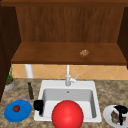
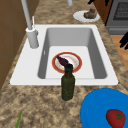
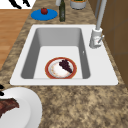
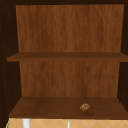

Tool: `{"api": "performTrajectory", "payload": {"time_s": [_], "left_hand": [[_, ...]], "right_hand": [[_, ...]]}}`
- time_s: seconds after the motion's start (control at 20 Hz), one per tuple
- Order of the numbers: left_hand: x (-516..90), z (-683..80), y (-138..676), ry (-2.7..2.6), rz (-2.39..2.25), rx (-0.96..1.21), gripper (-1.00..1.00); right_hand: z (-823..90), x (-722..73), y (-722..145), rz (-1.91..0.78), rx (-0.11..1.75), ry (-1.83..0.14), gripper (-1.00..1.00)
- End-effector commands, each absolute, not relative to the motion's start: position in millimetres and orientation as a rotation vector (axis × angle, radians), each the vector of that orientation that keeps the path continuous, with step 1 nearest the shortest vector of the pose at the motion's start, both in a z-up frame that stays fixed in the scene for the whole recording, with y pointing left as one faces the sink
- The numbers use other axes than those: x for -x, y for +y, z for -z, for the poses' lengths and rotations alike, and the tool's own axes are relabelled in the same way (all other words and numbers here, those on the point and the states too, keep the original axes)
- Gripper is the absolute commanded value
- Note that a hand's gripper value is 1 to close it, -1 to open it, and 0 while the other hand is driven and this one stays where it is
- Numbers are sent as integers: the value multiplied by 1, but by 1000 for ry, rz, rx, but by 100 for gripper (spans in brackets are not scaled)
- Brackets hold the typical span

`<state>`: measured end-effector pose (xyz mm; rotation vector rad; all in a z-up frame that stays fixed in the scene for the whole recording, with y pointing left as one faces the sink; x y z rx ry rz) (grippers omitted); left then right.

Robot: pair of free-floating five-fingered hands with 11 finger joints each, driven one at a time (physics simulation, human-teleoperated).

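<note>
My left hand (image 1: 38,105) hovers at the front left corner of the white sink (image 1: 50,85), beside a blue plate (image 1: 24,110) with a tomato (image 1: 16,108). It also shows with loosely spread fingers in the right side view (image 3: 18,3). My right hand (image 1: 120,110) hangs over a white plate (image 1: 107,115) that carries a brown piece of meat (image 2: 90,13); its fingers look relaxed. Neither hand holds anything. In the basin lies a red-rimmed plate (image 3: 50,75) with a dark purple food item (image 3: 65,65). A big red round shape (image 1: 67,115) covers the sink's front.
A dark green bottle (image 2: 67,83) stands on the counter between the sink and the blue plate. The faucet (image 1: 67,77) rises behind the basin. A potted plant (image 1: 9,81) sits far left. A small brown lump (image 4: 84,107) lies on the cabinet's lower shelf (image 4: 50,110).
</note>
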<state>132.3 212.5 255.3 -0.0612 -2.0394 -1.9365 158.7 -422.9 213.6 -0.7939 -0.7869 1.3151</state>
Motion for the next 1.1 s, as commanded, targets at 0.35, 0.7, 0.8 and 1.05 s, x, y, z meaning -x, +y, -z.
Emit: {"api": "performTrajectory", "payload": {"time_s": [0.35,0.7,0.8,1.05], "left_hand": [[-132,-255,213,-2040,1936,60,0],[-132,-255,213,-2040,1936,59,0],[-132,-255,213,-2040,1936,59,0],[-132,-255,212,-2041,1936,59,0]], "right_hand": [[-143,-190,-418,-1335,860,-708,-100],[-95,-215,-443,-1293,823,-777,-100],[-100,-227,-453,-1266,750,-805,-100],[-103,-236,-469,-1228,633,-824,-100]]}}
